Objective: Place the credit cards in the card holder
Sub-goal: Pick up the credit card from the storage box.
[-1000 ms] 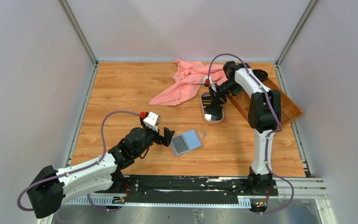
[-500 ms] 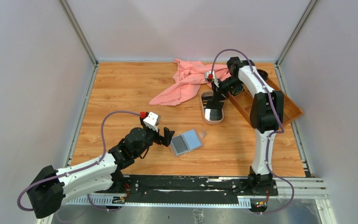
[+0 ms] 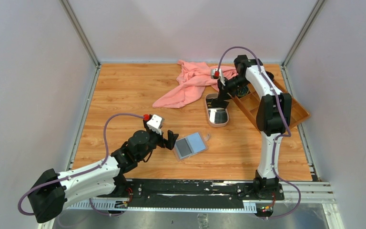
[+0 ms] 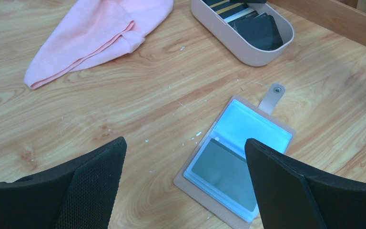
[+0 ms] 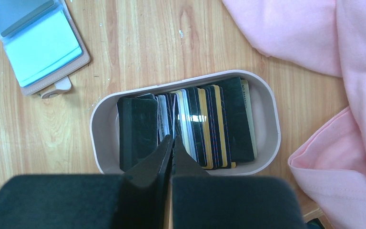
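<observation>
The credit cards (image 5: 219, 124) stand on edge in an oval pink-rimmed tray (image 5: 271, 109) at the table's middle right (image 3: 218, 125). My right gripper (image 5: 172, 140) hovers above the tray (image 3: 221, 93), shut with a thin dark card edge between its fingertips. The card holder (image 3: 190, 145) lies open on the wood, grey-blue sleeves up, one dark card in a sleeve (image 4: 228, 169). It also shows in the right wrist view (image 5: 38, 47). My left gripper (image 4: 183, 157) is open and empty, low over the table just left of the holder (image 3: 169, 138).
A pink cloth (image 3: 190, 83) lies bunched behind the tray, close to its far side (image 5: 314, 38). A brown compartment tray (image 3: 295, 112) sits at the right edge. Metal frame rails bound the table.
My right gripper has risen out of the tray and drawn back toward the far side, staying shut. The left arm and the card holder have not moved.
</observation>
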Motion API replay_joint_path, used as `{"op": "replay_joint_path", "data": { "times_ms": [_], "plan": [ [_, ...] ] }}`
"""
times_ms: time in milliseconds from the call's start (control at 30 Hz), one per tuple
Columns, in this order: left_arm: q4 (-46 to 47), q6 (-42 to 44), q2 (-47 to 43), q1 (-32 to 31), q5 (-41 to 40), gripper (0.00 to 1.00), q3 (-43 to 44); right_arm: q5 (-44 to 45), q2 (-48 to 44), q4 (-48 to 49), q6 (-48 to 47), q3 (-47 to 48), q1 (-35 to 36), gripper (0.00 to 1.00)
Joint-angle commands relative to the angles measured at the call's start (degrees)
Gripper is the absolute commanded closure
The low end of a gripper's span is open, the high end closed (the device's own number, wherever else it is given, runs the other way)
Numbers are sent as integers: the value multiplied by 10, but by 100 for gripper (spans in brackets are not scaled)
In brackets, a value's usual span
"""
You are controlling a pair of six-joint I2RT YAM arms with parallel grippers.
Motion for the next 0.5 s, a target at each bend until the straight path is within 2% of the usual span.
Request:
{"op": "replay_joint_path", "data": {
  "times_ms": [0, 200, 467],
  "plan": [
    [17, -2, 0, 4, -9, 0, 6, -31, -17, -20, 30, 17, -13, 100],
    [17, -8, -25, 4, -25, 0, -4, -58, -32, -19, 86, 23, -14, 100],
    [17, -47, -120, 4, -23, 0, -38, -119, -54, -18, 184, 22, -14, 100]
  ]
}}
